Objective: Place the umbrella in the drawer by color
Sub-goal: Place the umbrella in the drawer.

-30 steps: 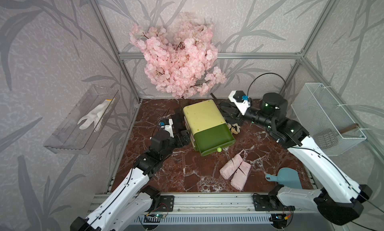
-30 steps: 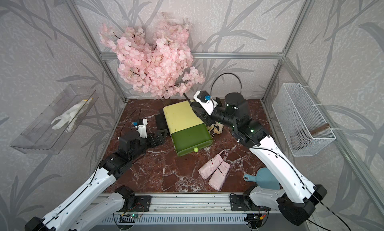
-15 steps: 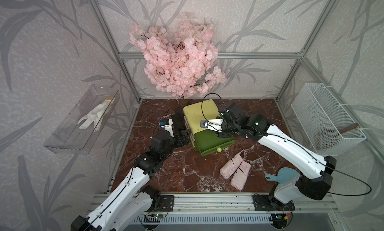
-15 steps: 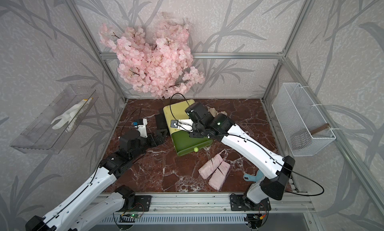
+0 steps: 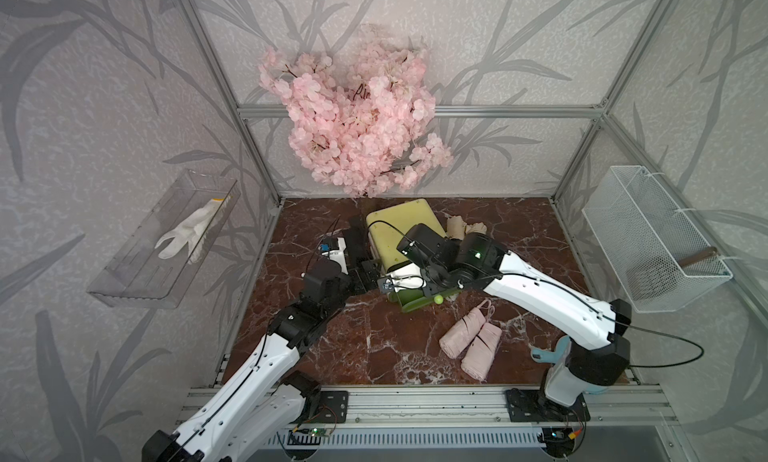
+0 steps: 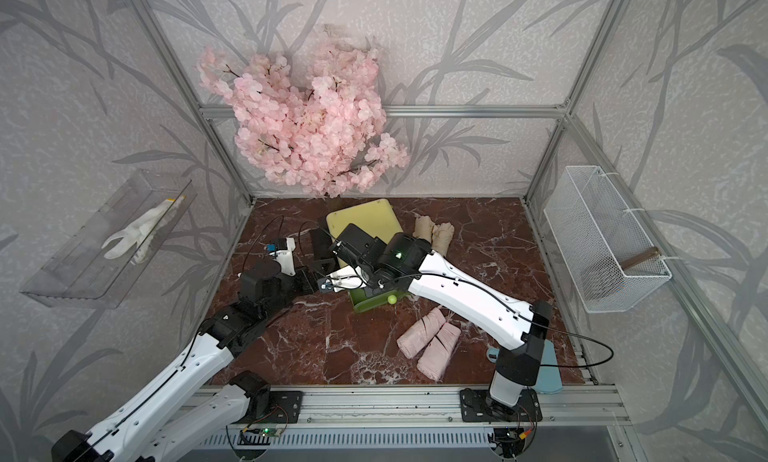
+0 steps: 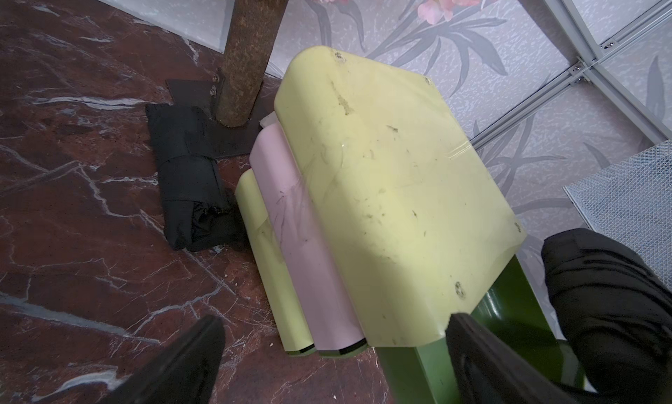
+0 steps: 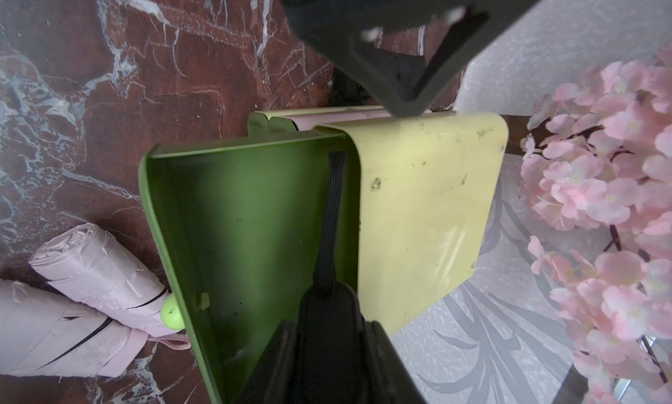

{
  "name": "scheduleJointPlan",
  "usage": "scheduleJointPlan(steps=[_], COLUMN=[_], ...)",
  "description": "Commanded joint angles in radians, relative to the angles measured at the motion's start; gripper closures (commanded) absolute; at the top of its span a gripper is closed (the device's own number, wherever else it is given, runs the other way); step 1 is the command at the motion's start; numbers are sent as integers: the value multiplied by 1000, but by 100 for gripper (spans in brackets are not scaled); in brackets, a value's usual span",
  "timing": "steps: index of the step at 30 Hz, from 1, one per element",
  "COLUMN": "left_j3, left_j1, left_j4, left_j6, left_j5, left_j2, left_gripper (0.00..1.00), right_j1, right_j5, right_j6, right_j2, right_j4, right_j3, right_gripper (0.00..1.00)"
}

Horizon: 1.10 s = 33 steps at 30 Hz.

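- A clear wall tray (image 5: 137, 268) on the left wall holds a white glove (image 5: 189, 235).
- The left tool (image 7: 338, 362) stands wide open and empty at the front left corner of the cabinet (image 5: 397, 223). Whether its fingers touch the cabinet cannot be told.
- A loose black umbrella (image 7: 185, 180) lies folded on the marble tabletop (image 5: 374, 347), close against the cabinet's left side and partly on the base plate of the blossom tree (image 5: 357, 123).
- The pale yellow cabinet has its green drawer (image 8: 236, 220) pulled out toward the front.
- The right tool (image 8: 329, 351) is clamped on a black umbrella (image 8: 327, 311), held over the open green drawer close to the cabinet's front edge. The umbrella's strap (image 8: 332, 216) hangs into the drawer.
- Two beige umbrellas (image 5: 463, 229) lie together by the cabinet's right side, toward the back.
- Two pink umbrellas (image 5: 469, 341) lie side by side, touching, in front of the drawer and to its right. One end sits just beside the drawer's light green knob (image 5: 437, 299).
- A blue item (image 5: 548, 351) is partly hidden behind the right arm's base.
- A white wire basket (image 5: 652, 239) hangs on the right wall.
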Motion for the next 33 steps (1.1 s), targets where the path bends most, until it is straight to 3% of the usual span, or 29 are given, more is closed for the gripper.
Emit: scheduleJointPlan(steps=[1,5,14,23,33], left_j3=[13,10,10,9,8], left_j1=[-4,-5,-5,-5,-5], left_j4=[-9,-10,-4,-2,-4], left_j6=[16,14,11,9,9], left_j5=[-11,-7,-1,1,2], left_j2=[-6,-6,-6,-2,-11], left_gripper=[0,0,0,0,0], right_j1=[13,12,50,79,86], right_j5=[120,181,91,114,110], right_j6=[-31,-33,-22,18,69], right_j2=[38,72,103,151,189], right_j4=[-51,-54,-19,-75,-46], right_j3=[33,30,56,136,115], right_gripper=[100,100,100,100,100])
